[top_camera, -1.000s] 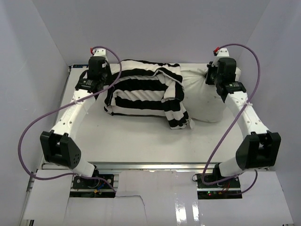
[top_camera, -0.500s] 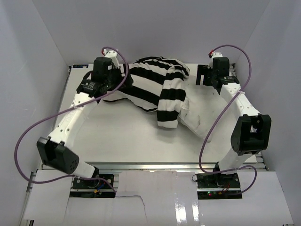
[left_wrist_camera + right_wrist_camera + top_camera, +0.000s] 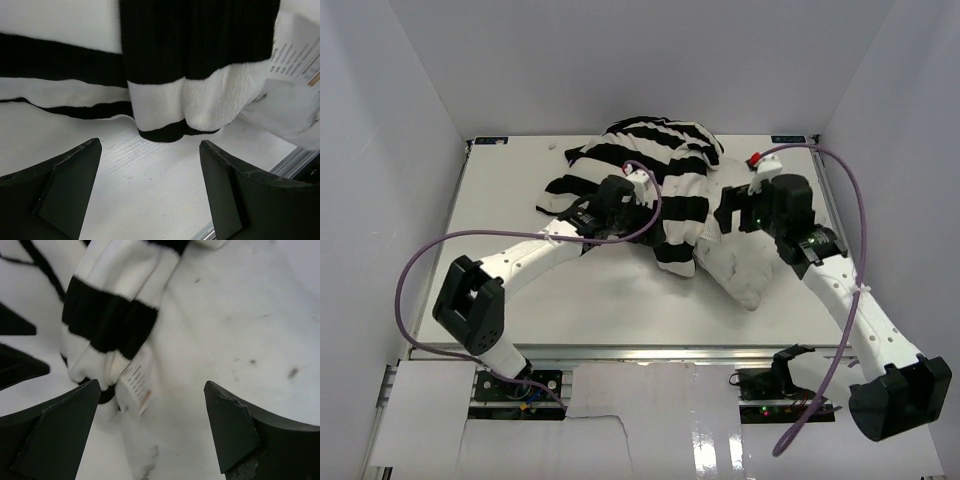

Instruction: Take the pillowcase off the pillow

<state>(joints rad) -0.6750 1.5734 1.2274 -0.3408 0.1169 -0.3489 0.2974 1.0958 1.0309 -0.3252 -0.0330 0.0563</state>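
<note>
Well, nearest the front of the counter point(image 3: 510, 300), the white pillow point(image 3: 748, 275) pokes one bare corner out toward the arms, a little right of the middle. The right claw point(image 3: 728, 218) hangs just above that bare part. It is wide open and holds nothing. I think it is ready to pinch the pillow and keep it from sliding. Beside it, the left claw point(image 3: 632, 200) is wide open and empty too. It points at the loose edge of the striped pillowcase point(image 3: 640, 160), likely so it can grab there and tug. A small paper tag point(image 3: 135, 380) sticks out by that edge. Further back, the pillowcase lies bunched in a heap over the rest of the pillow, so it looks only partly off.
</note>
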